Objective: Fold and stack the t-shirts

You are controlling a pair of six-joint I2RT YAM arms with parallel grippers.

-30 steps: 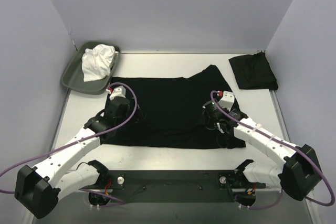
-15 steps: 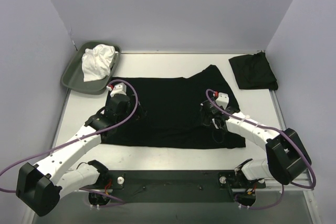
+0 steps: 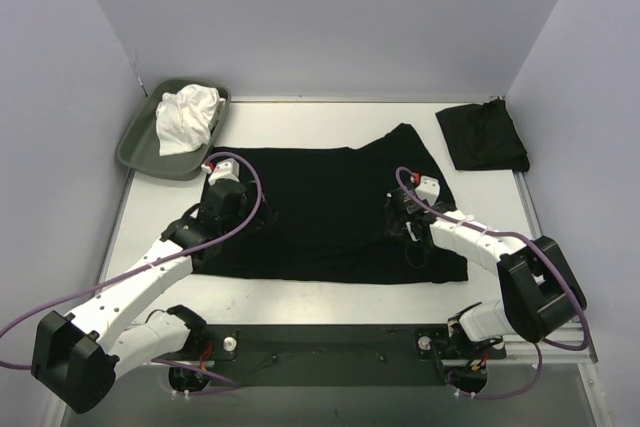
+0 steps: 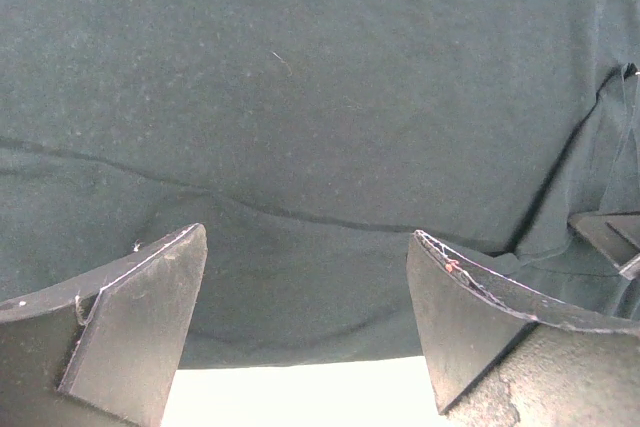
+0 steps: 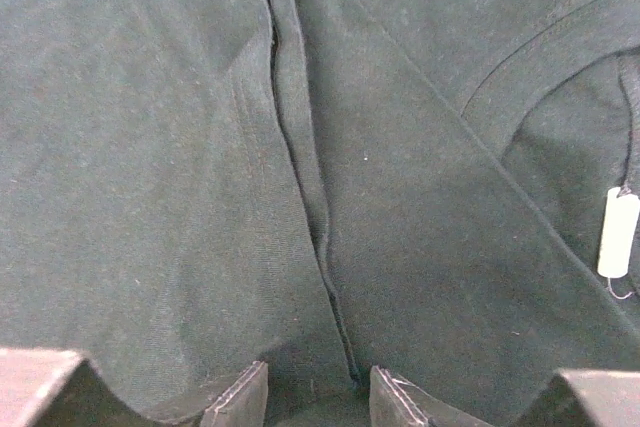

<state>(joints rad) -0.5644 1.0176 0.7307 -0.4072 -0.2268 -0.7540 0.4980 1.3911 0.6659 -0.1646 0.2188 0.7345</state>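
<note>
A black t-shirt (image 3: 320, 212) lies spread flat in the middle of the table. A second t-shirt (image 3: 483, 137) sits folded at the back right. My left gripper (image 3: 222, 185) hovers over the spread shirt's left edge. In the left wrist view it (image 4: 305, 297) is wide open, with the shirt's hem (image 4: 300, 337) and bare table between its fingers. My right gripper (image 3: 405, 219) is down on the shirt's right part. In the right wrist view it (image 5: 318, 395) has its jaws partway closed, a raised fold (image 5: 300, 177) running between the tips. Whether the cloth is pinched does not show.
A grey-green tray (image 3: 135, 147) at the back left holds a crumpled white cloth (image 3: 187, 117). Lilac walls close in the table on three sides. The shirt's collar and a white label (image 5: 618, 232) lie just right of my right gripper.
The right gripper's jaws have narrowed over the fold, and that arm's elbow has swung inward. The left gripper shifted slightly toward the back and stayed wide open.
</note>
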